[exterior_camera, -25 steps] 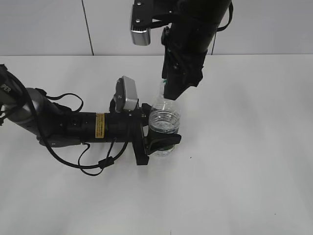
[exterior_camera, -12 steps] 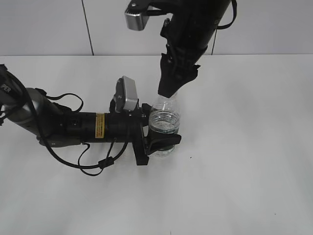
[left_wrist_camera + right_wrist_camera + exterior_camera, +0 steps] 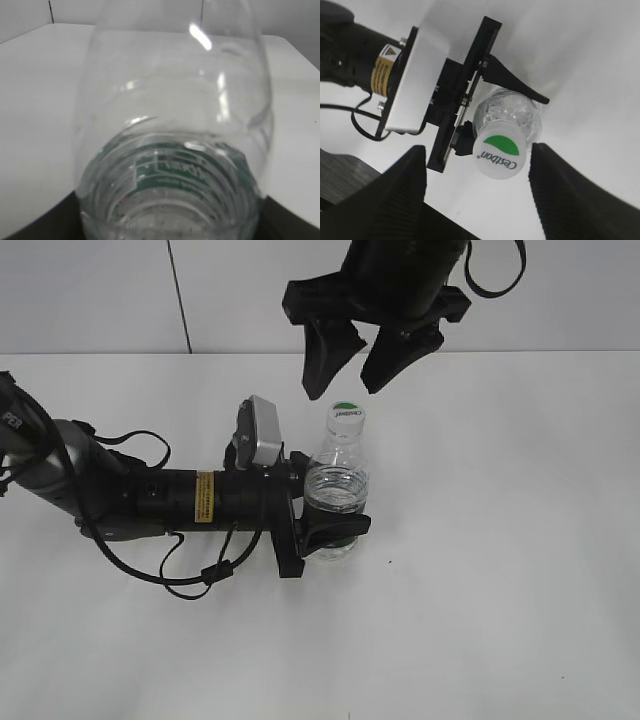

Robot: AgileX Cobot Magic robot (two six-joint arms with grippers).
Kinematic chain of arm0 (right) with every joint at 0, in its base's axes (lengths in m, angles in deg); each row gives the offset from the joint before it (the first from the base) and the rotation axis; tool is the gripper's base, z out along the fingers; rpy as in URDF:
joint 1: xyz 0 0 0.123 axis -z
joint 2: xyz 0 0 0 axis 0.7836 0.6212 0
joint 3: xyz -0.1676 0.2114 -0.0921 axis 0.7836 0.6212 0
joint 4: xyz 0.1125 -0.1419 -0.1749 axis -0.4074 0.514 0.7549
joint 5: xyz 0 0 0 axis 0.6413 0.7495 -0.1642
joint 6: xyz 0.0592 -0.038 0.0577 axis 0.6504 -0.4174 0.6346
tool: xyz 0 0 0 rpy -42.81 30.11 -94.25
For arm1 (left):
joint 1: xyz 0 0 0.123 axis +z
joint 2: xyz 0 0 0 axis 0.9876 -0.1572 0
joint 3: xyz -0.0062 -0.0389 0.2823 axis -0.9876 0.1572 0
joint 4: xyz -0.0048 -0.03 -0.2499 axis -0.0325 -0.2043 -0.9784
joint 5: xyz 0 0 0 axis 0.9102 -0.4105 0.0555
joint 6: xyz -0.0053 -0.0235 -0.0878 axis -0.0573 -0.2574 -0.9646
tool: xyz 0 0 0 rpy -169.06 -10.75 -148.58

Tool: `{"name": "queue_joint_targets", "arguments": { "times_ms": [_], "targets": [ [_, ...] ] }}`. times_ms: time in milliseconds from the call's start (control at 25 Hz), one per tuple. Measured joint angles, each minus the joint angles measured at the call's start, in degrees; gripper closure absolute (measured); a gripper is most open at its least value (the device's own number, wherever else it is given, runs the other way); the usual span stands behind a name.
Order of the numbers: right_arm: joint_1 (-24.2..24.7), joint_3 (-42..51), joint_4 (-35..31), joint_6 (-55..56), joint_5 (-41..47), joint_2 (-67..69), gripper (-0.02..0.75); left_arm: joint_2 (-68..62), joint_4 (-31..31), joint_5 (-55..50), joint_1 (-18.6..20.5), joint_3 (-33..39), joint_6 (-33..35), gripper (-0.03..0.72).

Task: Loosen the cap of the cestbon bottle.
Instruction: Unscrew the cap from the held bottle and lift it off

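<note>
the cap (image 3: 497, 155) is white with a green patch and dark lettering. the cestbon bottle (image 3: 336, 480) is clear with a dark green label band, on a white desk (image 3: 500, 570). both arms' fingers (image 3: 322, 358) are black.

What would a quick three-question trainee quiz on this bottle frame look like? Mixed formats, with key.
1. True or false: the right pincer is clamped on the cap.
2. Multiple choice: what holds the cestbon bottle upright on the table? A) the left pincer round its body B) the right pincer C) nothing, it stands free
3. Fill in: in the right wrist view, the patch on the cap's top is ____.

Key:
1. False; its jaws stand open above the cap, clear of it.
2. A
3. green
</note>
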Motion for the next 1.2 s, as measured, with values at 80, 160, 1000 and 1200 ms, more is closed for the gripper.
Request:
{"name": "queue_joint_targets", "arguments": {
  "times_ms": [80,160,1000,1200],
  "targets": [
    [0.0,0.0,1.12,8.4,0.0,0.0,0.246,0.0,0.0,0.0,0.0,0.0,0.0,0.284],
    [0.0,0.0,3.84,14.42,0.0,0.0,0.246,0.0,0.0,0.0,0.0,0.0,0.0,0.284],
    [0.0,-0.19,2.58,21.42,0.0,3.62,0.246,0.0,0.0,0.04,0.0,0.0,-0.05,0.284],
    [0.0,-0.19,2.58,21.42,0.0,3.79,0.276,0.0,0.0,0.04,0.0,0.0,-0.05,0.284]
  ]
}}
